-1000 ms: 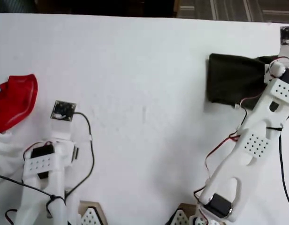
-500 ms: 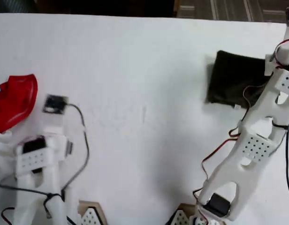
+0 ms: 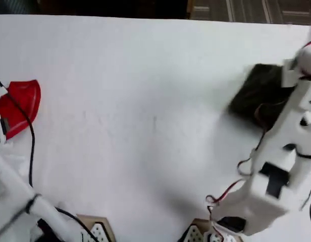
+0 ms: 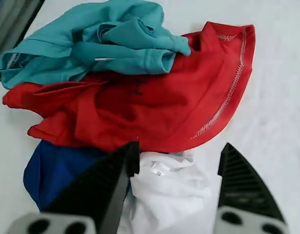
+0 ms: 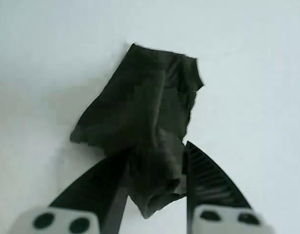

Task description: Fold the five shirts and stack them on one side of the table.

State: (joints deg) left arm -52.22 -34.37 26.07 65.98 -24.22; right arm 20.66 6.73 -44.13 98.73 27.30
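**Black shirt in the right gripper, four more in a heap on the left**

The black shirt (image 5: 140,112) is a crumpled dark bundle, and the right gripper (image 5: 156,153) has a bunched end of it pinched between its two jaws, which are closed in as far as the thick wad of cloth allows. The rest of the shirt fans out away from the gripper over the white table (image 3: 145,75); whether that far end rests on the surface or hangs just above it, I cannot tell. From the high view the black shirt (image 3: 259,93) sits close to the table's right edge, partly covered by the right arm (image 3: 281,151).

Over on the left side lies the heap. The red shirt (image 4: 155,102) sprawls across the middle, the teal shirt (image 4: 106,48) is rumpled on top of its far part, and the blue shirt (image 4: 47,170) and white shirt (image 4: 174,190) poke out from under its near edge. The left gripper (image 4: 180,148) hangs above that near edge with its jaws spread wide and nothing between them. In the high view the red shirt (image 3: 21,103) shows at the table's left edge, well apart from the black one.
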